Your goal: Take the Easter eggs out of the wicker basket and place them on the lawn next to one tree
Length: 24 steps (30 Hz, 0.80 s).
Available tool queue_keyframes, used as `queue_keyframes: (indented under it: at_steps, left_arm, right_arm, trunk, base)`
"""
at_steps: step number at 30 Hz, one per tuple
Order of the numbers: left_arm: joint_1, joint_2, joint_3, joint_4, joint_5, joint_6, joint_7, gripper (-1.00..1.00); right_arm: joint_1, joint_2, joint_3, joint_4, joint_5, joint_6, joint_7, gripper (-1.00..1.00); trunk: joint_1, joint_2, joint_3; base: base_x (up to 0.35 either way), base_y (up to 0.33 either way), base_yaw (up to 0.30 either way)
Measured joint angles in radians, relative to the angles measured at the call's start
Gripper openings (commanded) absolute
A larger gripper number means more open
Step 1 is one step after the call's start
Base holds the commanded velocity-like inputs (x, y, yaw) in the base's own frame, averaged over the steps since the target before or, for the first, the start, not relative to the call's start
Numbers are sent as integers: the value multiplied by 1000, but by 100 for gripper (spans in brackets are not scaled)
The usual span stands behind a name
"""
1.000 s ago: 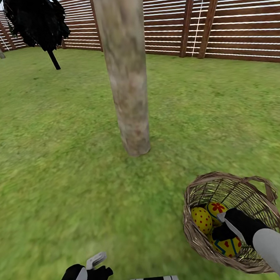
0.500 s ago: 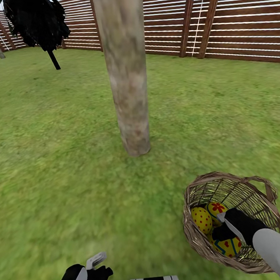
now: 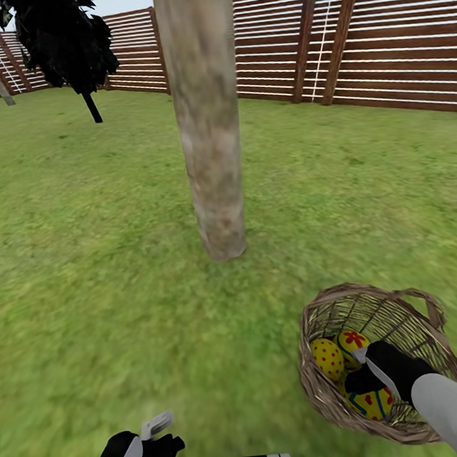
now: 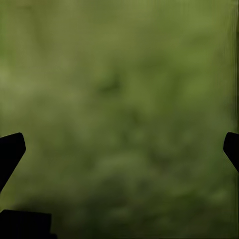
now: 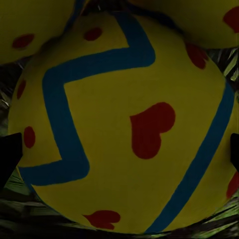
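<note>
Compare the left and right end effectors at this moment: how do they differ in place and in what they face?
The right end effector reaches down inside the wicker basket, while the left end effector hangs over bare lawn. In the right wrist view a zigzag-banded egg sits close between its fingertips; the left wrist view faces only blurred grass. Both show fingertips spread wide apart, holding nothing.

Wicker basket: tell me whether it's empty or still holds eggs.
Not empty. The wicker basket holds three Easter eggs; the right gripper reaches in among them.
</note>
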Motion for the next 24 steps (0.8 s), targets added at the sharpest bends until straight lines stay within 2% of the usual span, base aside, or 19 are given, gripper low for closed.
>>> queue_keyframes:
  at_steps: [24]
  left_arm:
    - [0, -2, 0, 5, 0, 0, 0, 100]
  right_arm:
    - [0, 8, 0, 3, 1, 0, 0, -100]
  trunk:
    - [-11, 6, 93]
  base:
    - [0, 0, 0]
